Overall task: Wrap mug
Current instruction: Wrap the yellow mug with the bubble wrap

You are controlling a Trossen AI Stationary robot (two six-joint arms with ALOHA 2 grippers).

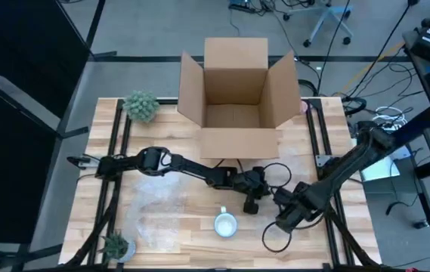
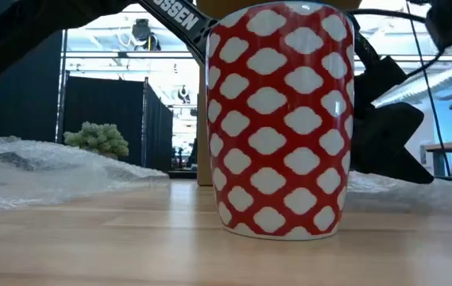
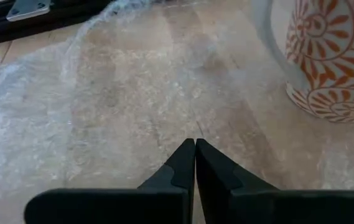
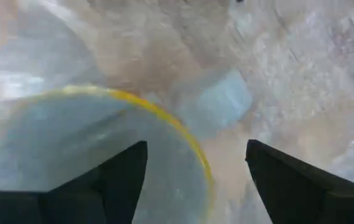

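The mug [image 1: 225, 224] stands upright on its base near the table's front edge, white inside; the low view shows its red wall with white patches [image 2: 277, 119]. Clear bubble wrap [image 1: 154, 211] lies spread on the wood to the mug's left and stops short of it [image 3: 121, 106]. My left gripper [image 1: 251, 199] is shut just behind and right of the mug, its tips low over the wrap [image 3: 195, 143]. My right gripper [image 1: 281, 224] hangs open to the mug's right. In its wrist view a second mug's rim [image 4: 164, 118] runs between the fingers. My left gripper's shut fingertips [image 3: 186, 149] point down at the bubble wrap [image 3: 164, 118] beside the mug's base. I cannot tell whether they touch it or hold a layer of it.
An open cardboard box [image 1: 233, 98] stands at the table's far middle. One small plant [image 1: 140, 106] sits at the far left, another [image 1: 115, 245] at the near left corner. Black frame rails [image 1: 116, 174] run along both sides of the table.
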